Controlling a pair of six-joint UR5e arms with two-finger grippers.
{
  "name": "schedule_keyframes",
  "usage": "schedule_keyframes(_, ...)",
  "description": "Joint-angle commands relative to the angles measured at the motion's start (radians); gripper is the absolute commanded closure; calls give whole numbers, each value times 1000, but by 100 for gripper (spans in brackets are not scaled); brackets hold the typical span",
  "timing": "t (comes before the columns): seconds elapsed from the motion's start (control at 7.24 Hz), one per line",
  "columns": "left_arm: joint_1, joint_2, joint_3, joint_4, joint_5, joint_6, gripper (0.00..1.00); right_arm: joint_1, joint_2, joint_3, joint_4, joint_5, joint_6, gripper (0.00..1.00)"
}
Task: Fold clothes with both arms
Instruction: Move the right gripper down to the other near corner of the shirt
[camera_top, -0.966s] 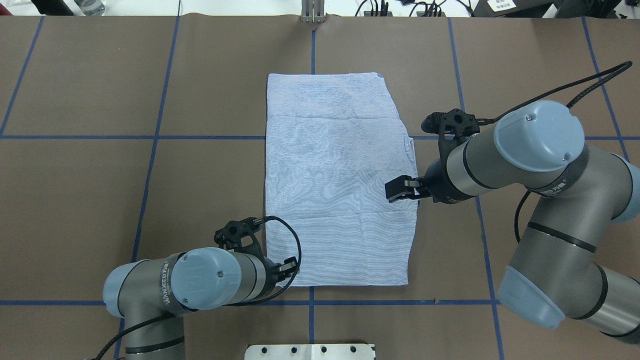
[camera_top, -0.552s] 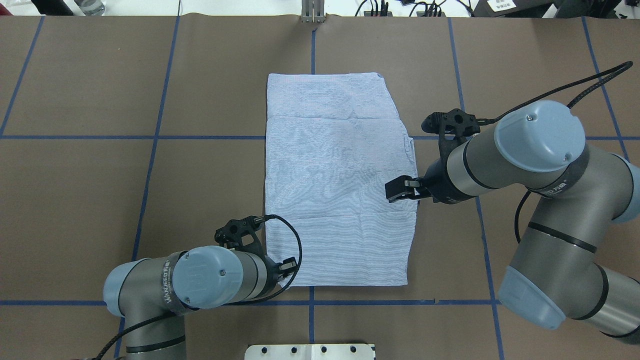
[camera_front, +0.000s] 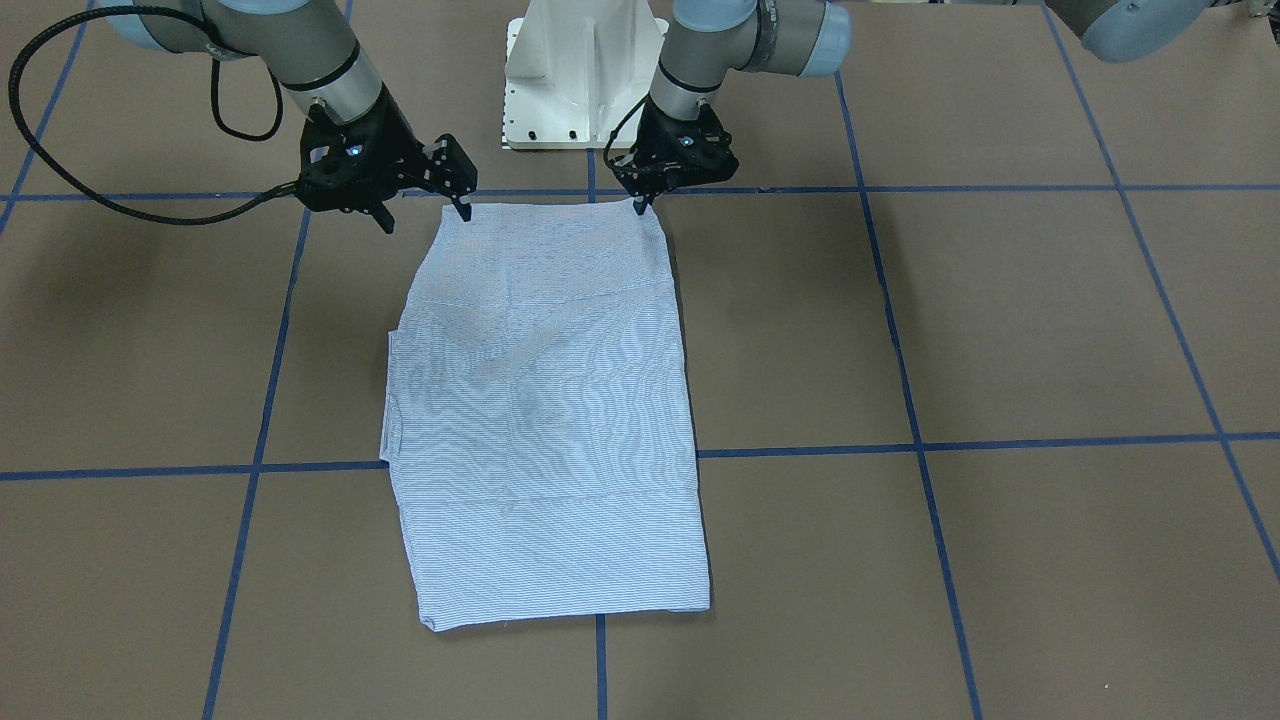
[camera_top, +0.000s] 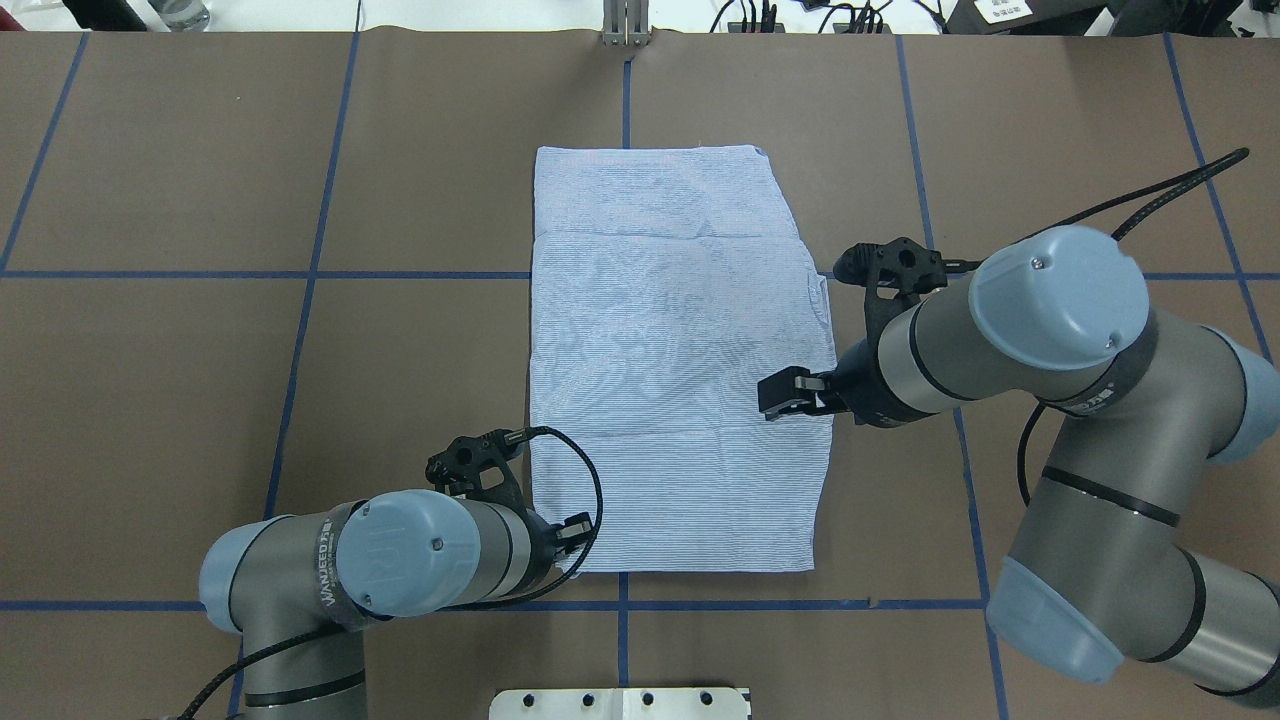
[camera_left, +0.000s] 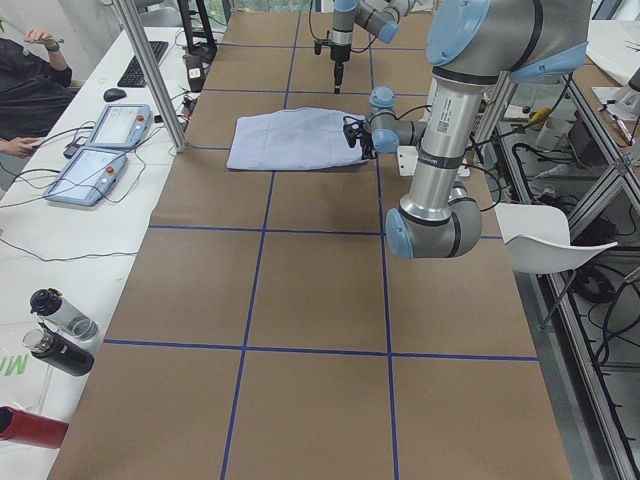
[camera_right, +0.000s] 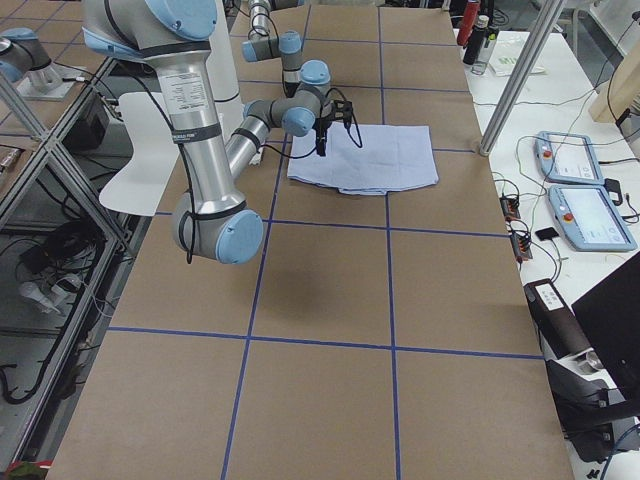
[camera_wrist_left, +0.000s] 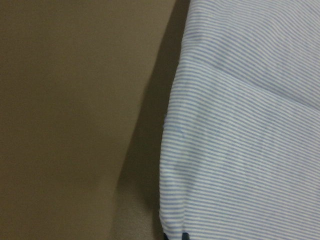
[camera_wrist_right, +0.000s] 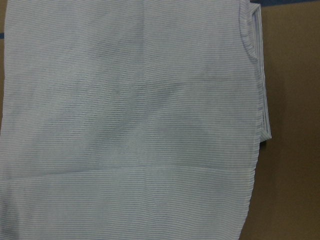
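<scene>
Down at the near left corner of the shirt (camera_top: 670, 380), the left gripper (camera_front: 638, 205) has its fingers drawn together to one point, and as far as the front view shows it is pinching the cloth there. The left wrist view catches a dark fingertip (camera_wrist_left: 185, 236) right at the striped edge. Readable writing first: the strap (camera_top: 330, 575) round the left arm (camera_top: 400, 565) says "REALMAN", with small characters beside it that I cannot make out. The right arm (camera_top: 1060, 300) carries a similar strap, too small to read, and dark lettering runs up each arm's upright tube in the side views, also illegible. The left arm lies low, forearm pointing across at the shirt. The right arm is bent at the elbow and reaches in from the right, wrist turned down. The right gripper (camera_front: 425, 218) hangs spread wide above the shirt's right edge, clear of the cloth and holding nothing. The shirt lies flat mid-tabletop (camera_top: 200, 400), folded into a long rectangle running away from the robot across a blue tape line (camera_top: 300, 274).
</scene>
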Motion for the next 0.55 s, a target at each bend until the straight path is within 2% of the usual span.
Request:
schedule_keyframes(0.0, 0, -1, 1, 0, 0, 0, 100, -117, 29, -14, -1, -93, 220, 0)
schedule_keyframes(0.28, 2, -6, -1, 0, 0, 0, 100, -180, 32, -16, -1, -112, 443, 0)
schedule_keyframes(0.41, 2, -6, -1, 0, -2, 0, 100, -220, 30, -23, -1, -168, 564, 0)
